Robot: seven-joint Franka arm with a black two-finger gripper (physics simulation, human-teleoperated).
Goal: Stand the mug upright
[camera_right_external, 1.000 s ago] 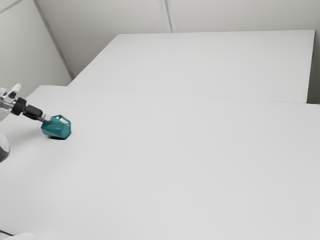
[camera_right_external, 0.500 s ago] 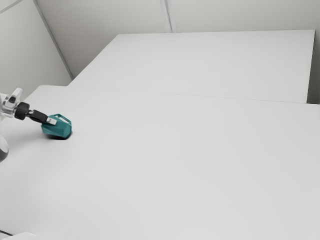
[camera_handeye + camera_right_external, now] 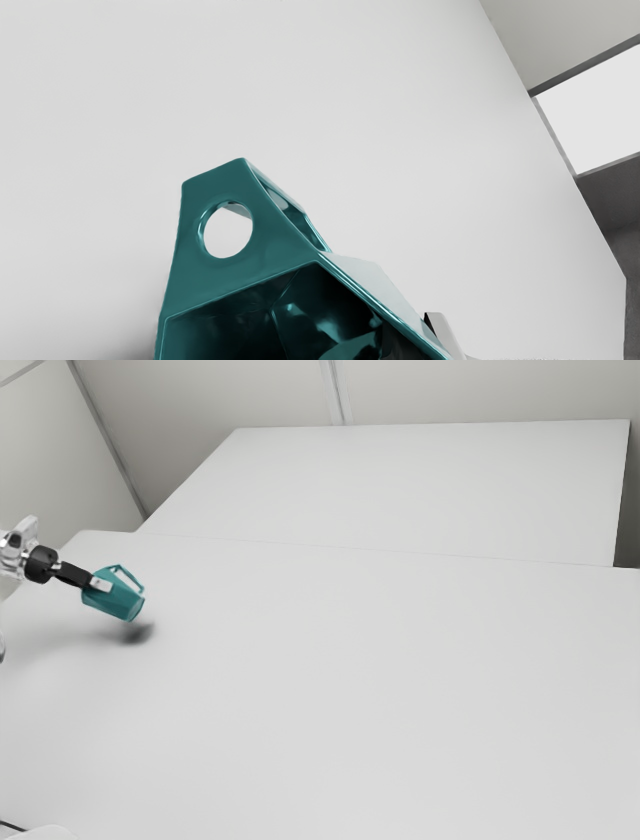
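Since the mug (image 3: 121, 602) looks rigid and slick, its wall (image 3: 380, 305) suits a firm pinch — the tool (image 3: 102, 585) holds it there, tilted, aloft.

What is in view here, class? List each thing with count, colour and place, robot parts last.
Mug: 1, teal, tilted, held above the table
Table: 1, white, below the mug
Flat surface: 1, white, beyond the table
Walls: 2 in the exterior view, pale grey, behind and left
Cable: 1, dark, exterior view's lower left
Rounded shape: 1, white, beside the cable
Arm: 1, white and silver, exterior view's left
Gripper: 1, black, pale fingertips, shut on the mug
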